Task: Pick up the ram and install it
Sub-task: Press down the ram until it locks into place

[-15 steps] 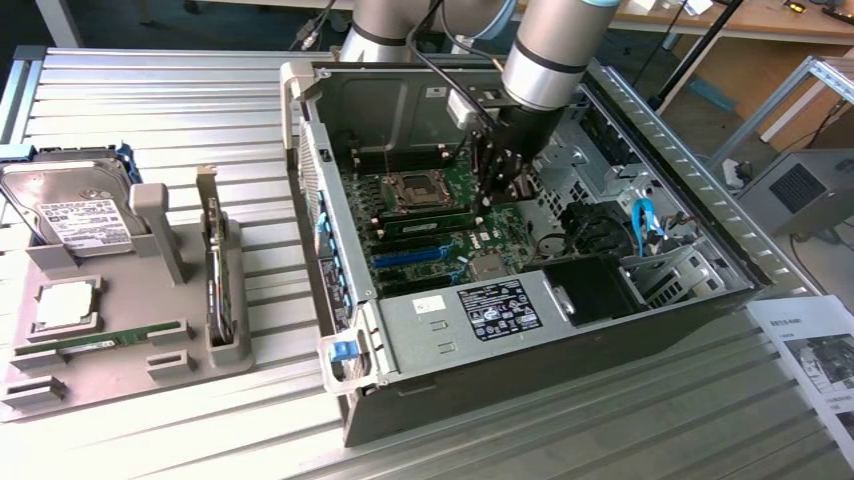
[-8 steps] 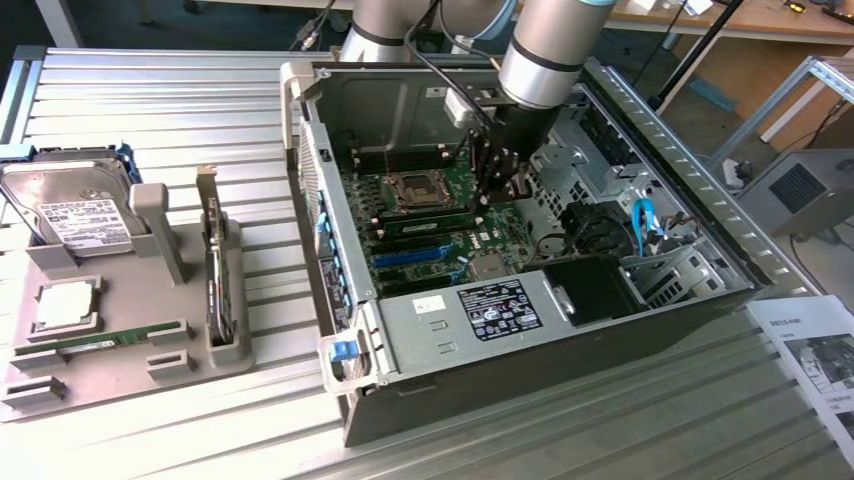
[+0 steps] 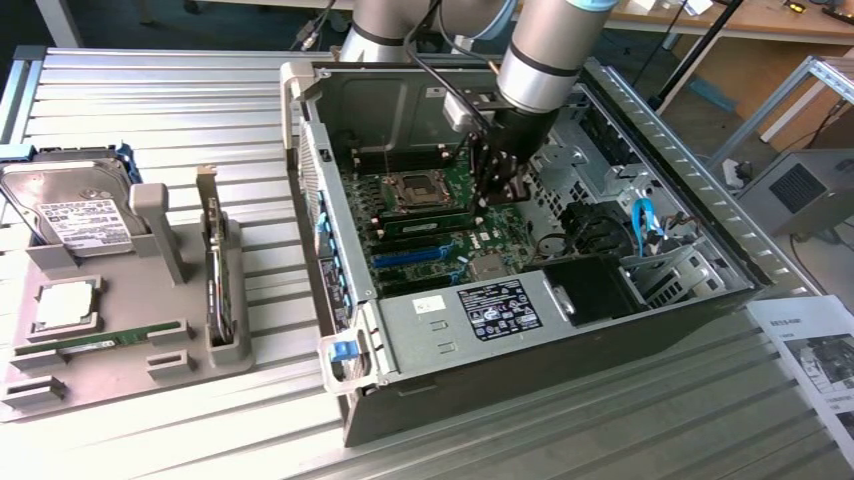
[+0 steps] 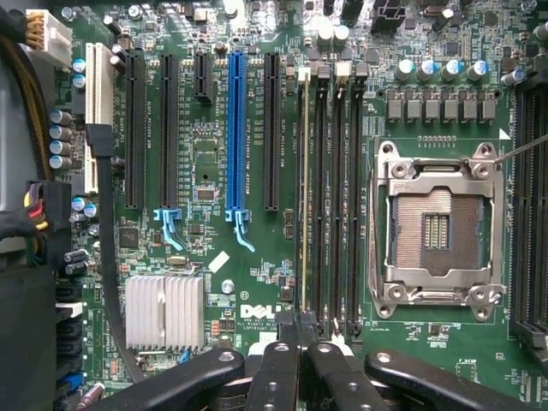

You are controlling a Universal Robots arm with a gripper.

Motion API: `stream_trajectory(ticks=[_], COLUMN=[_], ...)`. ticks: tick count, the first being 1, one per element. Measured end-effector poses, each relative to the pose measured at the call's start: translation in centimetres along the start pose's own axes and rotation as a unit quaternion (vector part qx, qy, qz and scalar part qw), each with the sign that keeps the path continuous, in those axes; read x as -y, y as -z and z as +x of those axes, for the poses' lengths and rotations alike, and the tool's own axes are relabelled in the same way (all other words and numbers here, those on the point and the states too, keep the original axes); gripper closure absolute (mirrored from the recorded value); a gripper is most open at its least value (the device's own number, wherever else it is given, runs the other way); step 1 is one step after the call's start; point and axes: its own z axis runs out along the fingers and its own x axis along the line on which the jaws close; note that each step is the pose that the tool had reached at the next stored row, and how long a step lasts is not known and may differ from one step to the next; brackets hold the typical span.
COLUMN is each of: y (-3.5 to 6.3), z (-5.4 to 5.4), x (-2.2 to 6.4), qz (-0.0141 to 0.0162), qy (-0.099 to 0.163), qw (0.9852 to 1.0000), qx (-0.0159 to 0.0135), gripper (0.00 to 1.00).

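Found ram (image 4: 304,197) seated edge-up in motherboard (image 4: 257,274) slot (image 4: 304,77) | located directly beneath gripper (image 4: 301,330) tips | noted fingers (image 4: 276,377) together, contact indeterminate.

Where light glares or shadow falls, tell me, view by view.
Exterior view: even room light, the ribbed table gleaming pale, the computer case darkest deep inside. Wrist view: glare whitens the motherboard near its capacitors; the metal socket shines; cables sit in shadow.
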Motion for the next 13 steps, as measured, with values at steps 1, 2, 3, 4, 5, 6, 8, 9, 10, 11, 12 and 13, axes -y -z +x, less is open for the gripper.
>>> stream_trajectory(ticks=[1,2,3,4,5,6,8,9,10,11,12,13], y=[0.0,0.0,0.0,-0.01,-0.03,-0.04,-0.07,-0.08,-0.08,-0.08,-0.08,-0.08], z=[0.0,0.0,0.0,0.0,0.0,-0.01,-0.01,-0.01,-0.01,-0.01,-0.01,-0.01], x=[0.0,0.0,0.0,0.0,-0.02,-0.08,-0.23,-0.28,-0.3,-0.3,-0.3,-0.3], qz=[0.0,0.0,0.0,0.0,0.0,0.0,0.0002,0.0002,0.0002,0.0003,0.0003,0.0002], qy=[0.0,0.0,0.0,0.0,0.0,0.0,0.0,0.0,0.0,0.0,0.0,0.0], qw=[1.0,1.0,1.0,1.0,1.0,1.0,1.0,1.0,1.0,1.0,1.0,1.0], qx=[-0.0001,-0.0001,-0.0001,-0.0001,0.0,0.0,0.0,0.0,0.0,0.0,0.0,0.0], gripper=[0.89,0.89,0.89,0.89,0.89,0.89,0.89,0.89,0.89,0.89,0.89,0.89])
